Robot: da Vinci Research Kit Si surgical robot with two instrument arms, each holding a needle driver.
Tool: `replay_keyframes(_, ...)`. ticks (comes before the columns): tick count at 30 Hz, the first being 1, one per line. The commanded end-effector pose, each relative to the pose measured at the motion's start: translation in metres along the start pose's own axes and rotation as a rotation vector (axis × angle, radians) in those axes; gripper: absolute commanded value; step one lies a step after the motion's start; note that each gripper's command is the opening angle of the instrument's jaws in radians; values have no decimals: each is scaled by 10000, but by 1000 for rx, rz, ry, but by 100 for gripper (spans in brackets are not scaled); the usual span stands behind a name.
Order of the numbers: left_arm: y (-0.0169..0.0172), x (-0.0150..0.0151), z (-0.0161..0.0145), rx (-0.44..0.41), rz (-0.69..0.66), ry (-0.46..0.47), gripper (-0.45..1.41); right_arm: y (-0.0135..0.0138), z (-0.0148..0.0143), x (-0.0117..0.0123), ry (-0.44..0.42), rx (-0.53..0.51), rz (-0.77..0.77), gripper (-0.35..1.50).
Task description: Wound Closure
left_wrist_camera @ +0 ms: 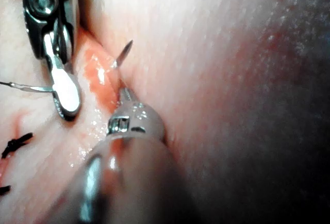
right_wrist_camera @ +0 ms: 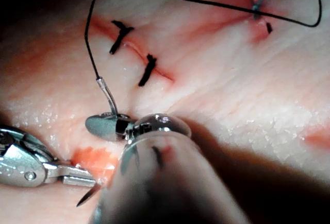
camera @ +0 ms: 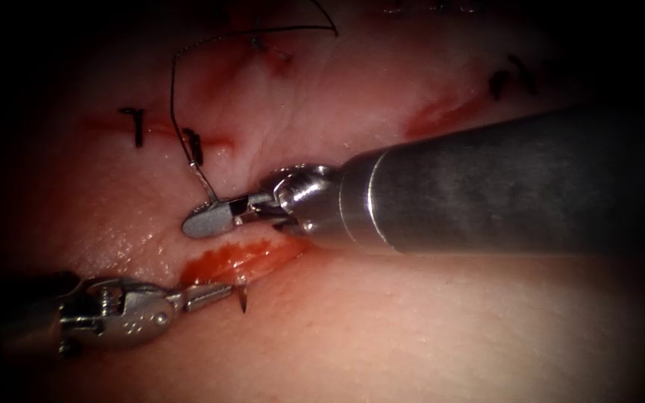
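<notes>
Right tool [camera: 207, 222]: nearest the endoscope, my shaft comes in from the right; the jaws are closed on the needle's tail end, where the thread joins, just above the open cut.
Left tool [camera: 214, 293]: my jaws are closed and empty near the needle's point, at the cut's lower lip; the tip pokes out of the tissue just beside them.
Needle [camera: 243, 298]: in the tissue, I judge; tail [camera: 210, 195] showing at my right jaws above the cut, tip out below it, the middle hidden under the lips.
Thread [camera: 175, 112]: runs from the needle's tail up over the tissue, loops across the far side and runs out of view at the top.
Cut [camera: 233, 257]: open here, with red fluid between the lips.
Tissue [camera: 412, 328]: pale, moist, bare below the cut.
Done: two dark stitches [camera: 137, 125] close the cut further left; more show far right.
Left: this bite is not through yet, no knot over it, and the gap is unclosed.
</notes>
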Motion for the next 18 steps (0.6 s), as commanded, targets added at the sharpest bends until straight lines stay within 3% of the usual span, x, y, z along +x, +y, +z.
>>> replay_keyframes(1, 0, 0, 8, -2, 0, 0, -30, 9, 12, 8, 35, -12, -76, 29)
replay_keyframes(3, 0, 0, 8, -1, 1, -1, -30, 13, 12, 16, 62, -16, -168, 47)
replay_keyframes(7, 1, 0, 8, -3, 1, -3, -30, 17, 11, 38, 117, -91, -402, 111)
replay_keyframes(10, 1, 0, 8, -3, 1, -3, -28, 18, 11, 56, 152, -150, -572, 141)
replay_keyframes(18, 2, 0, 8, -6, -5, -4, -26, 7, -2, 98, 172, -262, -823, 141)
